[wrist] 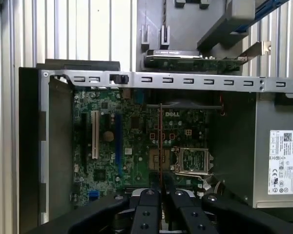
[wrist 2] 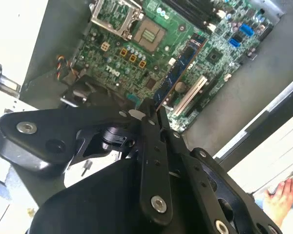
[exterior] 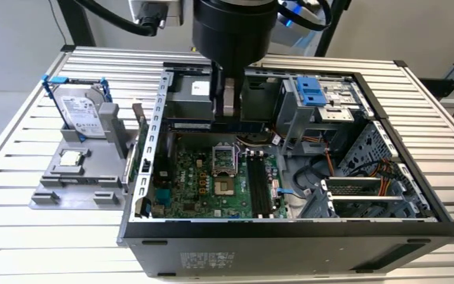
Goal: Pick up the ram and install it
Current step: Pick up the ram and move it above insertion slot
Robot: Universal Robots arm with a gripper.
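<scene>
My gripper (exterior: pixel 229 113) hangs above the open computer case (exterior: pixel 290 231), shut on the ram (exterior: pixel 203 125). In the exterior view the ram is a long dark-blue stick held level above the green motherboard (exterior: pixel 195 183). It sits higher and farther back than the black memory slots (exterior: pixel 259 184). In the first wrist view the ram (wrist: pixel 159 146) shows edge-on as a thin line running out from between the gripper (wrist: pixel 160 194) fingers. The second wrist view has the ram (wrist 2: pixel 183 68) as a blue strip sticking out of the gripper (wrist 2: pixel 154 116) over the board.
A silver hard drive (exterior: pixel 81 112) in a blue frame stands in a grey fixture (exterior: pixel 77 183) at the exterior view's left, with a processor (exterior: pixel 71 158) lying on it. Drive bays (exterior: pixel 321 100) and cables (exterior: pixel 345 171) fill the case's right side. A hand (wrist 2: pixel 283 195) shows beside the case.
</scene>
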